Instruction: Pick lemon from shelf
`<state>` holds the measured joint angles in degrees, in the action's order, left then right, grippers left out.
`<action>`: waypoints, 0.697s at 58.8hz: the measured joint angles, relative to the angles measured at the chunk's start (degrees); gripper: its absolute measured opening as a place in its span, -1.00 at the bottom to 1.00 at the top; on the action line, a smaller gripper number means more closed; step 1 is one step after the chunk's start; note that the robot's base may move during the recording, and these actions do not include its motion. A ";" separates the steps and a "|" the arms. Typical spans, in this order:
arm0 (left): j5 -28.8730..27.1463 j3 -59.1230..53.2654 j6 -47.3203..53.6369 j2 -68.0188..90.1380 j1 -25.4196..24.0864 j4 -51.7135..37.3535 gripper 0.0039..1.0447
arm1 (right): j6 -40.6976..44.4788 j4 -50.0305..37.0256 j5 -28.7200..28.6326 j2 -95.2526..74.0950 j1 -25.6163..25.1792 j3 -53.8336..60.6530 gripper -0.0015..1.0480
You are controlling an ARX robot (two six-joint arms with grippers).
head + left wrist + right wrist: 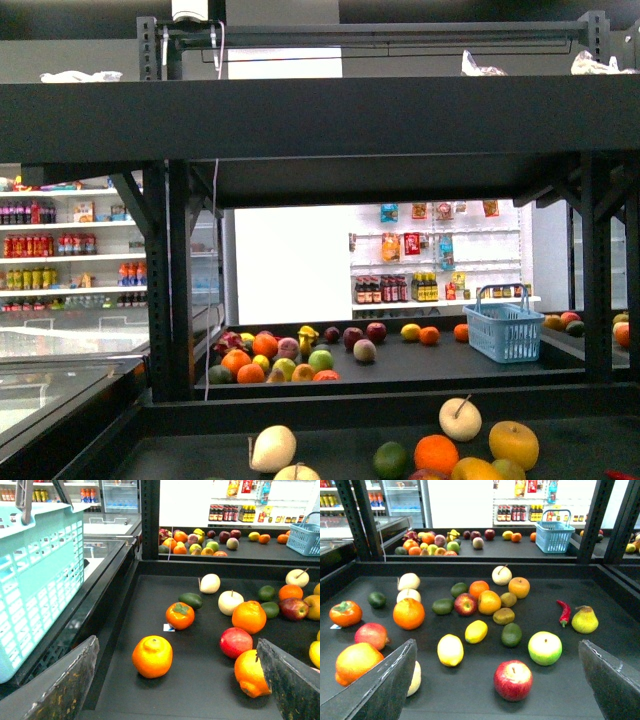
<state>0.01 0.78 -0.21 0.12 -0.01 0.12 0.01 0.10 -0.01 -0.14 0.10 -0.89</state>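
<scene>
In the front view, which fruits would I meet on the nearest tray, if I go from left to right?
pale cream fruit → green fruit → orange → yellow apple

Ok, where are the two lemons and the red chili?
nearer lemon (450, 650), right wrist view, middle of its peel.
farther lemon (476, 631), right wrist view, its centre.
red chili (564, 613), right wrist view, mid-body.

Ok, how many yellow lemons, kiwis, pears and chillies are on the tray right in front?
Yellow lemons: 2
Brown kiwis: 2
Pear: 1
Red chilli: 1
Total: 6
One pale, half-hidden fruit is left uncounted.
</scene>
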 joint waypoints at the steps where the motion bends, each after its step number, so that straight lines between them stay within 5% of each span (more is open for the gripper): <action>1: -0.02 0.00 -0.02 -0.02 0.00 0.00 0.85 | 0.00 0.02 -0.04 0.00 0.00 0.00 0.86; 37: 0.00 0.00 -0.02 0.00 0.00 0.00 0.85 | -0.02 0.00 -0.02 0.00 0.00 0.00 0.86; 41: 0.85 2.36 -7.34 3.52 -0.02 6.47 0.85 | -0.02 0.00 0.00 0.00 0.00 0.00 0.86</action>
<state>0.86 3.14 -7.55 3.64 -0.03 6.59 -0.01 0.10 -0.01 -0.14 0.10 -0.89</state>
